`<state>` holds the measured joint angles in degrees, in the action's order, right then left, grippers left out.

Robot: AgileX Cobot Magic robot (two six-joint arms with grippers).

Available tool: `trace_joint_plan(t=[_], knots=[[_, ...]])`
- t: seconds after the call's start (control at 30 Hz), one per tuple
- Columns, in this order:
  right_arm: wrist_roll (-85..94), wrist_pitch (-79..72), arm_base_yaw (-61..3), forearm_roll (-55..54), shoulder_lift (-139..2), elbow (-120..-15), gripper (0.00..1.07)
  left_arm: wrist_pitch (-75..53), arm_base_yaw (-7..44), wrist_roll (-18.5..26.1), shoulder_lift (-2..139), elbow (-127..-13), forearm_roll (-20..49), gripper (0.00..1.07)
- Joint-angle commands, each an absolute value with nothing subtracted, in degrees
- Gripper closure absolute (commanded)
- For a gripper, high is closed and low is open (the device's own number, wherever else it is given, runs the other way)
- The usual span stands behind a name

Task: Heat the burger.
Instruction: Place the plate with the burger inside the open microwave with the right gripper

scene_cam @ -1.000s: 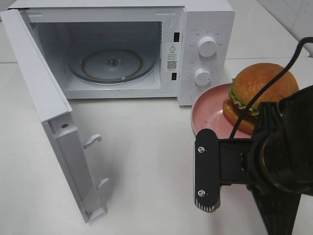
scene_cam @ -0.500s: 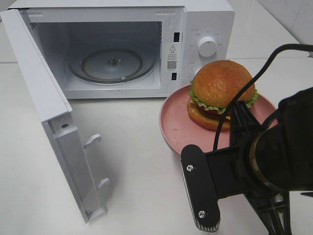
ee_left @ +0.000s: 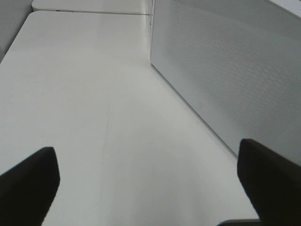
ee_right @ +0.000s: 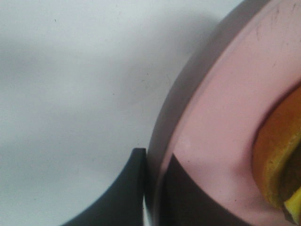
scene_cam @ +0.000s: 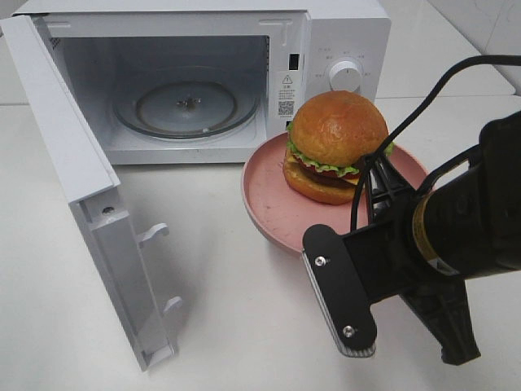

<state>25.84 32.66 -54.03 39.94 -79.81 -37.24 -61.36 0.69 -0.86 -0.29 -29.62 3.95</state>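
The plate (scene_cam: 267,199) with the burger (scene_cam: 338,140) has come further left and is now in front of the microwave's (scene_cam: 244,16) control panel. My left gripper (ee_left: 150,197) hangs spread wide over the table (ee_left: 94,94), beside the microwave's perforated wall. The door (scene_cam: 65,138) stands wide open, with the glass turntable (scene_cam: 187,106) showing inside. The burger sits upright toward the plate's far side. My right gripper (ee_right: 154,162) is pinching the plate's rim, one finger on each side.
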Motion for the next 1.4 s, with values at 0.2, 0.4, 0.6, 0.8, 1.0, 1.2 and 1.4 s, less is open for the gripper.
trace_joint_plan(t=[0.2, 0.4, 0.6, 0.8, 1.0, 1.2, 1.4], knots=[[43.4, 22.1, -46.7, 35.5, -79.4, -37.6, 1.07, -61.3, 0.8, -0.9, -1.3, -29.5, 3.8, 0.09], [64.5, 17.1, -40.7, 23.0, -79.4, -37.6, 1.07, -61.3, 0.8, -0.9, -1.3, -29.5, 3.8, 0.09], [82.2, 16.0, -35.8, 10.9, -79.4, -37.6, 1.07, -61.3, 0.8, -0.9, -1.3, -29.5, 3.8, 0.09], [94.5, 15.1, -32.7, 0.7, -79.4, -37.6, 1.07, -61.3, 0.8, -0.9, -1.3, -29.5, 3.8, 0.09], [100.3, 14.2, -32.0, -2.5, -79.4, -37.6, 1.07, -61.3, 0.8, -0.9, -1.3, -29.5, 3.8, 0.09], [100.3, 13.5, -32.2, -2.4, -80.2, -38.8, 1.07, -61.3, 0.8, -0.9, -1.3, -29.5, 3.8, 0.09], [100.3, 14.9, -32.4, -2.5, -82.8, -42.0, 1.07, -61.3, 0.8, -0.9, -1.3, -29.5, 3.8, 0.09]])
